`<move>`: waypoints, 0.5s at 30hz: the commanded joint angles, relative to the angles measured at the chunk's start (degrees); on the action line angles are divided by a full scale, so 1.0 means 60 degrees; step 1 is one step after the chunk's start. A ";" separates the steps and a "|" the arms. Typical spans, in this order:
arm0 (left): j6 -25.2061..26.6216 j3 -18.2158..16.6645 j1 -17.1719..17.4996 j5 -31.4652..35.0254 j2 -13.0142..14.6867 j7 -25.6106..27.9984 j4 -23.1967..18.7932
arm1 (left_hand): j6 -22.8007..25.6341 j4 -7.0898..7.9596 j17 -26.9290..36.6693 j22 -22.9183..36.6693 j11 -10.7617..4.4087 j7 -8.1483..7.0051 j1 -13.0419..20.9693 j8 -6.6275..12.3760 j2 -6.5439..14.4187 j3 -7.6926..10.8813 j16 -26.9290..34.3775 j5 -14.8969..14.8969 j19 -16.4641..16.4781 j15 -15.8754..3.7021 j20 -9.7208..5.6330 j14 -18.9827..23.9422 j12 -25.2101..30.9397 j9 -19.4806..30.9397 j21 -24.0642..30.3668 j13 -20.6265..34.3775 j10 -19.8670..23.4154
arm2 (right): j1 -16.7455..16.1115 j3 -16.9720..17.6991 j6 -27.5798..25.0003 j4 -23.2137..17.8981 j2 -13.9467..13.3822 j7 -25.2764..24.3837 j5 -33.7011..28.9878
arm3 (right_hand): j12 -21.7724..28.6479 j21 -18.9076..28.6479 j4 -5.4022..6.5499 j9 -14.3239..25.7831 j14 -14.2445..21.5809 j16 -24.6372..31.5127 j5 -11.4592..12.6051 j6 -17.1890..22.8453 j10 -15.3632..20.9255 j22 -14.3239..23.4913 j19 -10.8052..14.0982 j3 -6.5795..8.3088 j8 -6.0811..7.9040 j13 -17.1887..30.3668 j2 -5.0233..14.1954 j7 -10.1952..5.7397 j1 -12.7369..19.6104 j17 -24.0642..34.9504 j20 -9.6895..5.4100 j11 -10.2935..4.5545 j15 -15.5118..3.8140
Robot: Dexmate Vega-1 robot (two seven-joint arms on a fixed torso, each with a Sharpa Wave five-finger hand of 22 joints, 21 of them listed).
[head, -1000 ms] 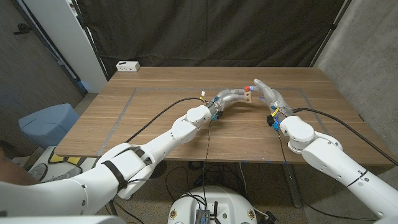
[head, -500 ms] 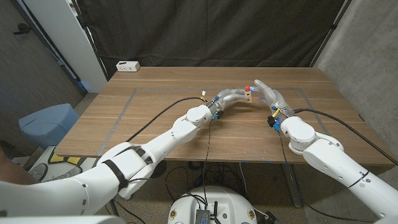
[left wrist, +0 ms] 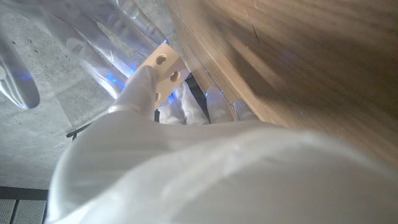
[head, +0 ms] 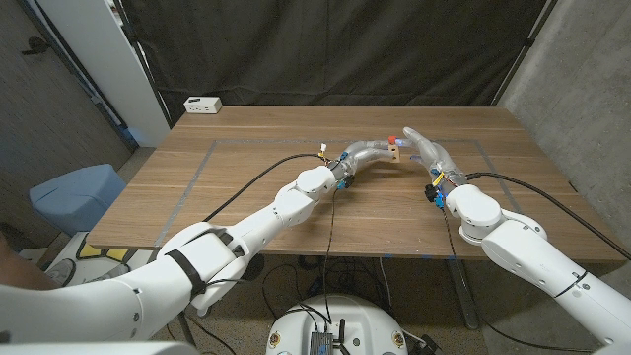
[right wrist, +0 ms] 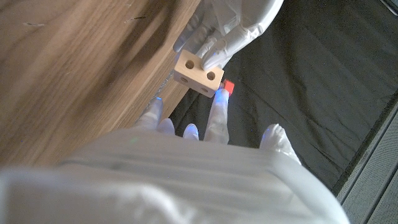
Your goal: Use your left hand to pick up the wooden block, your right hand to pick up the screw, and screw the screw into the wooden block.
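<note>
My left hand (head: 367,153) holds the wooden block (head: 392,152) above the far middle of the table. The block (right wrist: 198,73) is pale, with two round holes facing the right wrist camera; the left hand's fingers (right wrist: 219,45) wrap its far side. The holes also show on the block (left wrist: 163,71) in the left wrist view. The small red screw (head: 392,139) sits just above the block. In the right wrist view the screw (right wrist: 228,86) is at a fingertip (right wrist: 218,106) of my right hand (head: 428,152), beside the block's corner. How that hand touches it is partly hidden.
The wooden table (head: 256,187) carries a grey taped rectangle. A white box (head: 202,105) stands at its far left corner. Black cables (head: 251,182) run along both arms. A blue bin (head: 74,197) stands on the floor to the left.
The red screw has stayed just above the block. Both arms have barely moved.
</note>
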 commanded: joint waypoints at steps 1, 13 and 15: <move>-0.0163 -0.0004 -0.0227 -0.0048 -0.0229 -0.0142 0.0573 | 0.0816 0.0848 0.0021 0.0057 -0.0009 0.0700 -0.0548 0.0102 0.0707 0.0865 0.0065 0.0050 0.0049 0.0061 -0.0010 0.0047 0.0038 0.0060 0.0025 0.0037 0.0071 | 0.0126 -0.0044 0.0029 0.0084 -0.0069 0.0220 0.0048 | 0.0086 0.0019 0.0017 0.0026 0.0039 0.0050 0.0028 0.0153 0.0106 0.0044 0.0048 0.0064 0.0035 -0.0013 0.0015 -0.0017 0.0075 0.0009 0.0034 -0.0024 -0.0026; -0.0346 -0.0040 -0.0403 -0.0088 -0.0421 -0.0249 0.1081 | 0.0818 0.0849 0.0022 0.0057 0.0015 0.0728 -0.0553 0.0102 0.0711 0.0870 0.0066 0.0047 0.0048 0.0075 0.0003 0.0047 0.0037 0.0060 0.0024 0.0040 0.0064 | 0.0259 -0.0108 0.0122 0.0219 -0.0049 0.0383 0.0111 | 0.0062 0.0012 0.0025 0.0024 0.0022 0.0035 0.0023 0.0234 0.0131 0.0044 0.0047 0.0069 0.0016 -0.0013 0.0022 -0.0036 0.0062 0.0015 0.0034 -0.0061 -0.0021; -0.0361 -0.0045 -0.0407 -0.0084 -0.0418 -0.0245 0.1088 | 0.0803 0.0847 0.0021 0.0057 0.0009 0.0731 -0.0553 0.0096 0.0710 0.0871 0.0066 0.0047 0.0049 0.0073 -0.0009 0.0047 0.0039 0.0060 0.0024 0.0041 0.0070 | 0.0249 -0.0096 0.0105 0.0212 -0.0030 0.0319 0.0109 | 0.0070 0.0010 0.0023 0.0024 0.0043 0.0041 0.0024 0.0246 0.0172 0.0044 0.0046 0.0074 0.0009 -0.0013 0.0027 -0.0038 0.0067 0.0014 0.0028 -0.0079 -0.0037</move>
